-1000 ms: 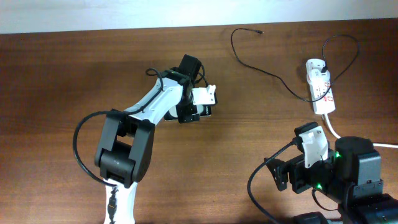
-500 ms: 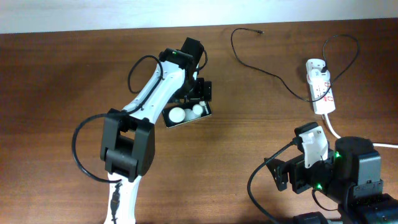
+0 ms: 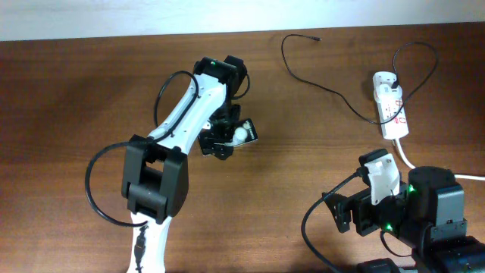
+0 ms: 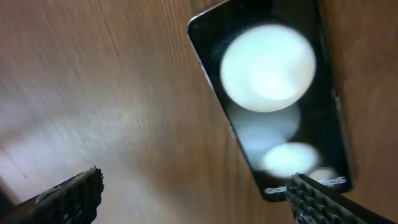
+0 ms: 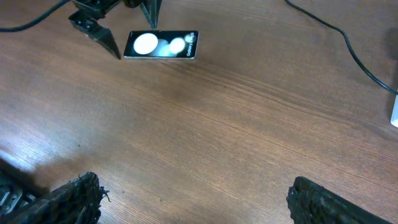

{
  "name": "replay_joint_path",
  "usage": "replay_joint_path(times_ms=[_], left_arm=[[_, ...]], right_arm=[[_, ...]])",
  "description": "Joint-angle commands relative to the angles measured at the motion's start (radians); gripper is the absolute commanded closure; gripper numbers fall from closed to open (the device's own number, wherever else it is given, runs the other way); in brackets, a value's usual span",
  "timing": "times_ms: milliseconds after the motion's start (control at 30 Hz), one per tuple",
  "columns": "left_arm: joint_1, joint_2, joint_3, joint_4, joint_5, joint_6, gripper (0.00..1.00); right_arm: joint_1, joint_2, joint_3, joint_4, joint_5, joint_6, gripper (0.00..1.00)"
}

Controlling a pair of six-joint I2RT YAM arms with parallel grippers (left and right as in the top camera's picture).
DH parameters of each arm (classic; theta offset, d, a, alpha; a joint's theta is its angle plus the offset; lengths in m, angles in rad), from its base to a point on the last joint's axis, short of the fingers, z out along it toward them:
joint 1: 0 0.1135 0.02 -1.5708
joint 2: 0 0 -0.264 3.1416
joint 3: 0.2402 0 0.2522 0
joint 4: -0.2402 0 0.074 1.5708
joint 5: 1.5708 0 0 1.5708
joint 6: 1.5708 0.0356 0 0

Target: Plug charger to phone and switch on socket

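Wooden surface overhead: we saw our left hand (image 3: 225, 142) spread over the phone (image 3: 244, 135), with the charger (image 3: 326, 85) plugged into the socket (image 3: 392, 106). Left wrist: the phone lay flat, ungripped. Right wrist: our right hand (image 5: 193, 202) hung spread, probably ready for the charger.

Overhead: the phone (image 3: 247, 130) lies mostly hidden beneath the left arm (image 3: 193, 114); only one end shows. Left wrist view: blurred throughout, and the lettering at the phone's end is unreadable. Right wrist view: the socket (image 5: 394, 113) is cut off by the right edge, the charger (image 5: 351, 53) by the top.
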Motion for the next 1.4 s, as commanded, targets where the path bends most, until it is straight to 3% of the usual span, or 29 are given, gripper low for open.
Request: replay_joint_path(times_ms=[0,267,733,867,1000,1033,1200,1267,1333,1367], left_arm=[[-0.002,-0.034,-0.007,0.070,-0.015,-0.100,0.01],[-0.019,-0.032,-0.232,0.394,-0.024,-0.137,0.01],[-0.019,-0.032,-0.336,0.488,-0.153,-0.137,0.01],[-0.019,-0.032,-0.362,0.496,-0.161,-0.103,0.24],[-0.019,-0.032,-0.362,0.498,-0.286,0.098,0.22],[-0.019,-0.032,-0.362,0.522,-0.340,0.234,0.18],[-0.019,-0.032,-0.362,0.677,-0.378,0.931,0.18],[-0.019,-0.032,-0.362,0.703,-0.378,1.153,0.11],[-0.019,-0.032,-0.361,0.710,-0.375,1.211,0.00],[-0.019,-0.032,-0.361,0.711,-0.353,1.210,0.00]], right_arm=[[0.005,-0.004,-0.005,0.002,0.009,0.005,0.01],[0.005,-0.004,-0.005,0.002,0.009,0.005,0.01],[0.005,-0.004,-0.005,0.002,0.009,0.005,0.01],[0.005,-0.004,-0.005,0.002,0.009,0.005,0.01],[0.005,-0.004,-0.005,0.002,0.009,0.005,0.01],[0.005,-0.004,-0.005,0.002,0.009,0.005,0.01],[0.005,-0.004,-0.005,0.002,0.009,0.005,0.01],[0.005,-0.004,-0.005,0.002,0.009,0.005,0.01],[0.005,-0.004,-0.005,0.002,0.009,0.005,0.01],[0.005,-0.004,-0.005,0.002,0.009,0.005,0.01]])
